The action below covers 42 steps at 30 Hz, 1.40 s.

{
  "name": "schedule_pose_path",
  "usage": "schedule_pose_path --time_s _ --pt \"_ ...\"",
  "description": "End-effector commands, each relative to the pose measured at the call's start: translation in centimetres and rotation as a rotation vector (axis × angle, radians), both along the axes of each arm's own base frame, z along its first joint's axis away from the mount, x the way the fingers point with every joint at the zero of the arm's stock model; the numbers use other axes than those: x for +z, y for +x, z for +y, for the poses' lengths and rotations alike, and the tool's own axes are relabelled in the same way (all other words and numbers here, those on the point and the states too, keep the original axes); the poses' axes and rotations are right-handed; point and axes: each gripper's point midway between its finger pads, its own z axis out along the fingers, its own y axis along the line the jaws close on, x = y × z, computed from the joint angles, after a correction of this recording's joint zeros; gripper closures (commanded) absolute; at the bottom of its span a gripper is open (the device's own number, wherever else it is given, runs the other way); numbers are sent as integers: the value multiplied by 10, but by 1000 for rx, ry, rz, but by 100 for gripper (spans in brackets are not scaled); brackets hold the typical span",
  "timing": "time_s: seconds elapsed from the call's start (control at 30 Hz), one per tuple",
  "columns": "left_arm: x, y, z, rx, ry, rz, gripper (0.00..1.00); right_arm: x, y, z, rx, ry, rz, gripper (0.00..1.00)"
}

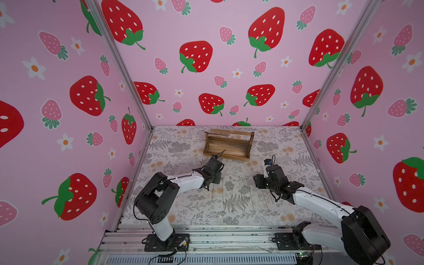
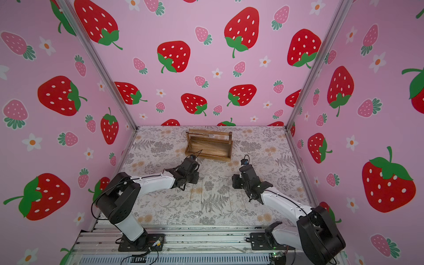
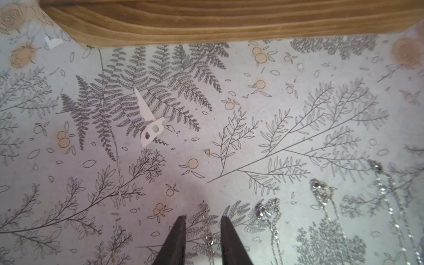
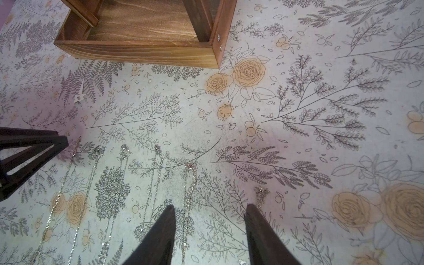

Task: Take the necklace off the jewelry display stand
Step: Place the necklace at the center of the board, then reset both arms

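Necklace, a thin silver chain (image 3: 207,231), lies flat on the fern-printed table (image 3: 229,142) between the left jaws, which stand narrowly apart without pinching it. More silver chains (image 3: 269,213) lie alongside. One of them (image 4: 190,190) runs between the right jaws, which are set wide and grip nothing. Beyond, the dark brown wooden jewelry display stand (image 1: 229,146) shows bare tray boards.

Top views look down — wrist views share the jewelry display stand (image 3: 206,23) (image 4: 146,51)
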Motion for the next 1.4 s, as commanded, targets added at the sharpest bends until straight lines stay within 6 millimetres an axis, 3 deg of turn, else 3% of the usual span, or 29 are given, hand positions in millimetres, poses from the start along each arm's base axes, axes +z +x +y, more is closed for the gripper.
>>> schedule_pose_path --time_s 0.0,0.07,0.1,0.17,0.2,0.27,0.33,0.47,0.53,0.6,0.67,0.73,0.87,0.97,1.07,1.17,1.23,1.37 --pt "31 6 -2 4 -36 -61 71 8 7 -1 -11 -1 -21 49" --pt "48 3 -8 -30 -80 -100 66 9 8 -2 -15 -9 -25 49" --pt "59 0 -13 -67 -122 -126 57 9 8 -4 -22 -18 -27 49" --pt "78 -4 -16 -100 -176 -181 16 14 9 -11 -56 -35 -46 46" --pt "87 -5 -15 -104 -190 -211 0 19 9 -16 -75 -41 -70 37" --pt "106 -4 -3 -78 -201 -276 0 32 9 -30 -125 -59 -131 3" --pt "129 -1 14 -25 -225 -358 0 51 7 -48 -198 -85 -201 1" --pt "172 0 72 139 -258 -555 0 110 -4 -91 -349 -135 -401 1" --pt "175 3 113 277 -172 -609 1 132 -11 -121 -478 -214 -506 1" --pt "167 4 161 441 -25 -608 0 144 -16 -145 -577 -318 -610 1" --pt "158 5 185 491 69 -609 1 137 -11 -150 -544 -401 -678 1" --pt "147 3 198 514 117 -616 1 115 -2 -151 -471 -447 -689 1" --pt "121 -7 245 725 174 -577 1 71 14 -177 -554 -388 -618 1" --pt "118 2 252 709 148 -603 1 58 37 -172 -493 -245 -668 1" --pt "101 9 245 576 219 -621 1 52 68 -167 -453 -295 -638 1" --pt "89 12 243 522 163 -675 1 34 87 -166 -419 -299 -624 1" --pt "85 14 241 466 111 -692 1 19 88 -158 -349 -251 -567 1" --pt "74 26 249 467 -40 -695 1 13 95 -165 -365 -233 -515 1"
